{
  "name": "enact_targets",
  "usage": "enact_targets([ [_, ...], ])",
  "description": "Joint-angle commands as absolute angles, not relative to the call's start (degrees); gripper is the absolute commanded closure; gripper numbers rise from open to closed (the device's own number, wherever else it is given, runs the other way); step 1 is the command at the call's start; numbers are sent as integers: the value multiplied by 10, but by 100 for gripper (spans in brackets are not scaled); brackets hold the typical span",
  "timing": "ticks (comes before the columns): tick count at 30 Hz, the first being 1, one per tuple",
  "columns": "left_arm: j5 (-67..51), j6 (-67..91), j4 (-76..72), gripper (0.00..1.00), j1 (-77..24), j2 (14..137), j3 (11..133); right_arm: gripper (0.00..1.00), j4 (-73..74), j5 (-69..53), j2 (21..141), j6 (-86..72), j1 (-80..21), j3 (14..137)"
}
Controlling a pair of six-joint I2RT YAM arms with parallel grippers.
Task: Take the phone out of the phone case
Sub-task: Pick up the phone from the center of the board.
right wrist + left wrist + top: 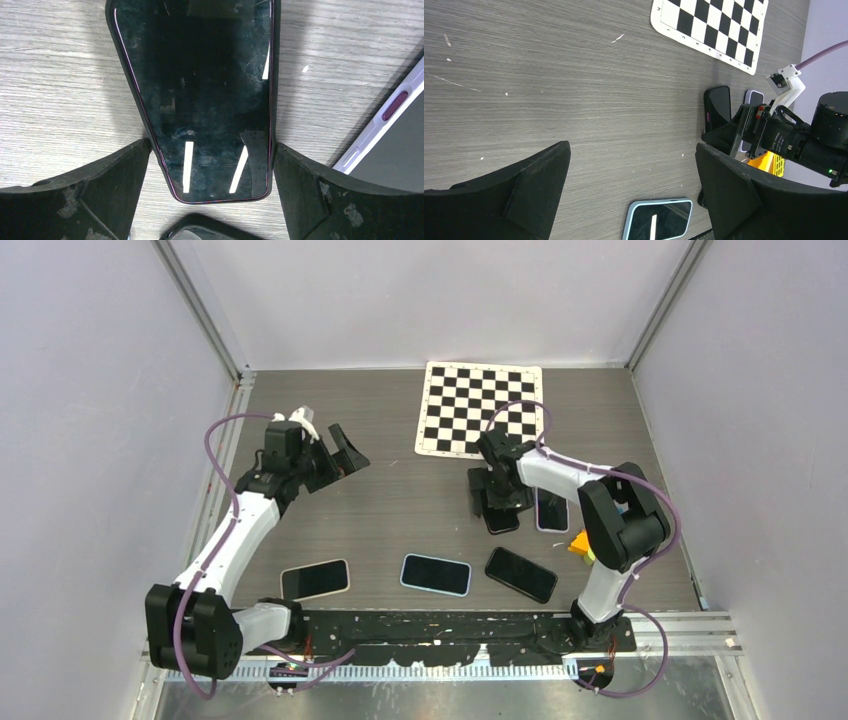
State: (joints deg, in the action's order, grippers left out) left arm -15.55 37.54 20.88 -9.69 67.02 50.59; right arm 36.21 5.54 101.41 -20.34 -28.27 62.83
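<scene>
Fingers spread astride the black-cased phone, the right gripper should pinch its long edges squarely.

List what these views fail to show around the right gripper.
- Top view: black-cased phone mostly under the right gripper.
- Top view: orange object half behind the right arm, unidentifiable.
- Right wrist view: lilac-cased phone cut by frame edge.
- Right wrist view: whether fingers touch the case.
</scene>
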Motion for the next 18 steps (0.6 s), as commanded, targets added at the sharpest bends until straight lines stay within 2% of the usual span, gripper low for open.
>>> enact_targets([
  [1,-143,361,194,0,-98,670,533,6,349,70,1043,-199,-283,641],
  [3,-144,361,195,0,-98,670,532,20,342,100,1045,-211,-283,641],
  [4,-143,362,195,0,-98,671,531,32,336,103,1041,-217,-283,633],
  [6,-143,368,194,0,-98,673,529,45,297,89,1016,-217,-283,609],
  [8,-143,376,188,0,-98,675,524,52,242,60,986,-217,-284,591],
  [12,-149,404,164,0,-98,682,512,60,191,-21,951,-214,-284,590],
  [18,-217,459,99,2,-99,736,504,63,157,-117,963,-214,-285,626],
])
